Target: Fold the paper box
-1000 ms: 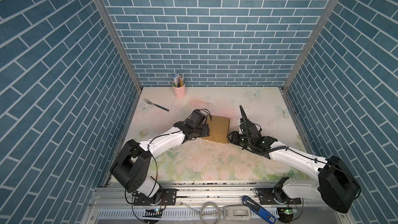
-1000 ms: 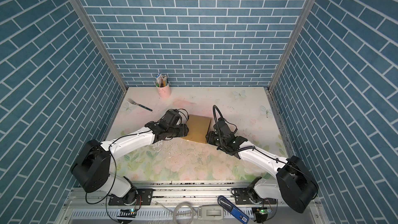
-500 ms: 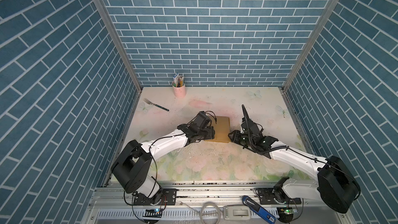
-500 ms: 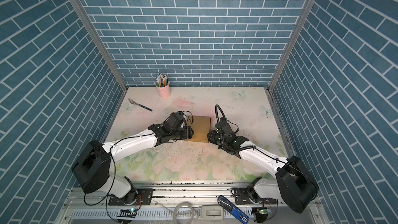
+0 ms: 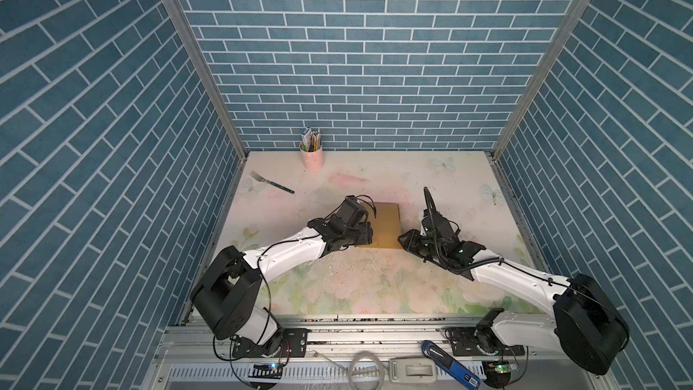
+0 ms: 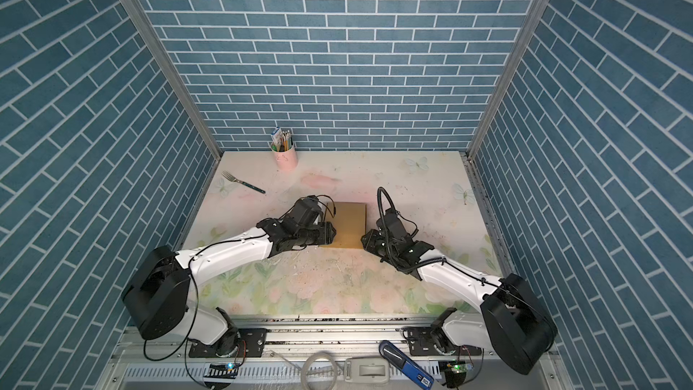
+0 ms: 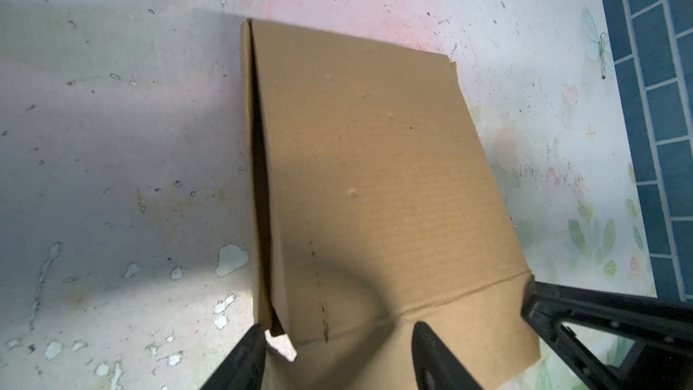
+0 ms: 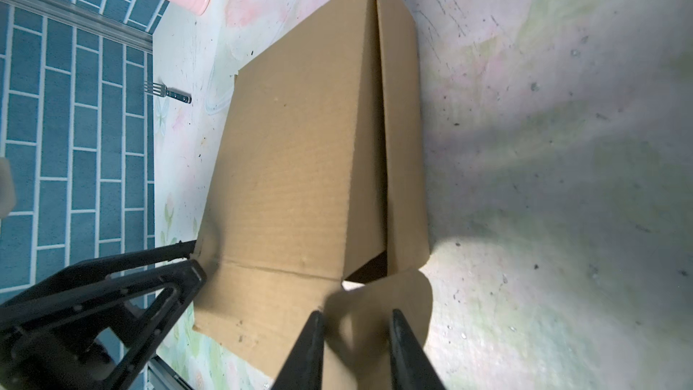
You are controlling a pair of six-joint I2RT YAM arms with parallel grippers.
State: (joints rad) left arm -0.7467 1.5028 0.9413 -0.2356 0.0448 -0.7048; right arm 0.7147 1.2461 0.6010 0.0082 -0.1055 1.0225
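Kraft-brown paper box [image 5: 382,225] sits mid-surface [image 5: 375,287], top panel down, shown the same in both top views [image 6: 350,225]. The left gripper [image 5: 369,234] is at the box's near-left edge, tips over the cardboard. The right gripper [image 5: 403,238] is at the near-right corner; touching or just beside, can't tell from up here. Pink cup [image 5: 313,157] and fork [image 5: 272,181] are well apart from the box, far-left.

Left wrist: the box [image 7: 375,181] runs away from the camera. The left gripper [image 7: 337,328] has its fingers [image 7: 431,347] wide apart, open. One is at the near corner of the box's left wall, the other over the near flap [image 7: 487,324], which lies flat past a crease. Nothing is pinched. There's a dark wedge gap between top panel and left wall. The right gripper [image 7: 555,313] is just beside the flap's right corner.

Right wrist: the right gripper [image 8: 356,313] has its fingers [image 8: 311,339] narrowly apart, not closed. A rounded tab [image 8: 375,294] at the box's [image 8: 300,166] near-right corner shows behind the gap, blurred; contact unclear. The same wedge gap runs along the right wall. The left gripper [image 8: 197,260] is at the flap's left end.
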